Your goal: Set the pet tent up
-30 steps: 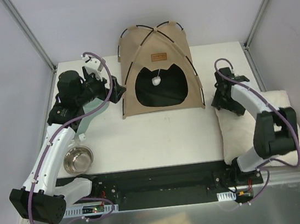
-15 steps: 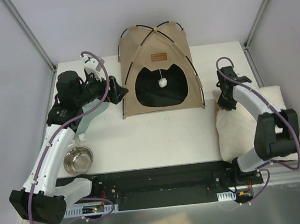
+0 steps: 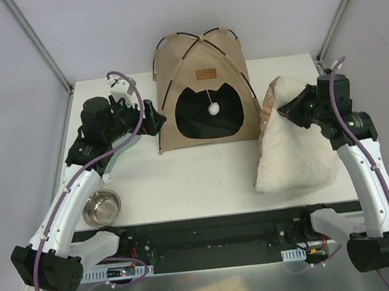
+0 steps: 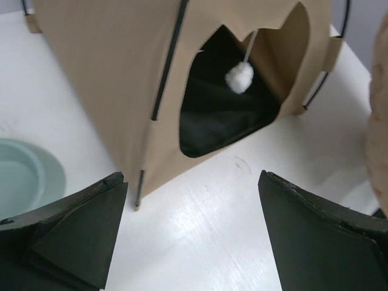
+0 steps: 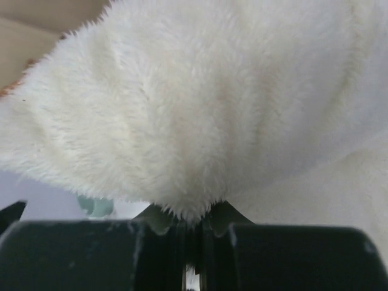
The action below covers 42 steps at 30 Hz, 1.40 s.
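The pet tent (image 3: pixel 205 90) stands upright at the back middle of the table, tan with black poles, its dark doorway facing me and a white pom-pom (image 3: pixel 213 109) hanging in it. My left gripper (image 3: pixel 153 116) is open just left of the tent's front corner, touching nothing. The left wrist view shows the tent (image 4: pixel 115 73) and pom-pom (image 4: pixel 239 77) beyond my open left gripper (image 4: pixel 191 179). My right gripper (image 3: pixel 283 111) is shut on the top edge of the fluffy cream cushion (image 3: pixel 292 154), which is lifted and hangs to the table right of the tent. The fur (image 5: pixel 194 103) fills the right wrist view above the right gripper (image 5: pixel 191 221).
A steel bowl (image 3: pixel 101 206) sits at the near left by the left arm. A pale teal dish (image 4: pixel 24 176) lies left of the tent, under the left arm. The black base rail (image 3: pixel 214 240) runs along the table's near edge.
My right gripper shut on the cushion's edge and lifted it up and left, toward the tent. The left gripper stayed by the tent's corner. The pom-pom swung slightly.
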Motion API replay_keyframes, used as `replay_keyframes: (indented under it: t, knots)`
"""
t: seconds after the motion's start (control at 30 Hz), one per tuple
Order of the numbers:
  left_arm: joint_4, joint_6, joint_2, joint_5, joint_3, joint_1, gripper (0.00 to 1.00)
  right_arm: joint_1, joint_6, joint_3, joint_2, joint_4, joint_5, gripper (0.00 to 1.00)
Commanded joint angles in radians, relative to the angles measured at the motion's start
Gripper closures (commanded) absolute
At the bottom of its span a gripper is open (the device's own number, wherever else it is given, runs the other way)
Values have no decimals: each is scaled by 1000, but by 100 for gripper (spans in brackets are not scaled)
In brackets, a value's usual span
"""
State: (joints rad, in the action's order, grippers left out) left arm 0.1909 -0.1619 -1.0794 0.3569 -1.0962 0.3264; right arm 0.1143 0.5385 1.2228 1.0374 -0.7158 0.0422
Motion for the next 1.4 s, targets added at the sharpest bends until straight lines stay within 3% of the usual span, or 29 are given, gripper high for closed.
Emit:
replay_keyframes:
  t: [0.0, 0.13, 0.4, 0.5, 0.63, 0.7, 0.73, 0.83, 0.97, 1.2, 1.37]
  knots:
    - [-13, 76, -59, -107, -43, 0, 7, 5, -34, 115, -86, -22, 198, 100]
    - [-15, 96, -167, -93, -97, -1, 12, 5, -93, 233, -106, -57, 362, 100]
    - [-30, 130, -330, -85, -166, -4, 34, 5, -22, 354, -103, -8, 743, 100]
    - [-34, 147, -356, -65, -162, -7, 45, 7, 35, 343, -106, 51, 849, 100]
    - [-42, 153, -379, -59, -156, -7, 67, 7, 165, 281, -119, 218, 970, 100]
    - [-48, 153, -389, -55, -156, -7, 83, 7, 221, 247, -123, 300, 999, 100]
    - [-48, 176, -392, -56, -156, -7, 86, 8, 239, 238, -122, 330, 1015, 100]
    - [-51, 183, -405, -46, -160, -7, 88, 16, 265, 225, -109, 355, 1032, 100]
    - [-53, 186, -419, -49, -169, -7, 100, 21, 337, 201, -105, 456, 1078, 100]
    - [-59, 165, -435, -39, -183, -7, 100, 28, 382, 201, -91, 484, 1128, 100]
    - [-74, 131, -442, -29, -192, -6, 100, 30, 252, 222, -70, 299, 1124, 100]
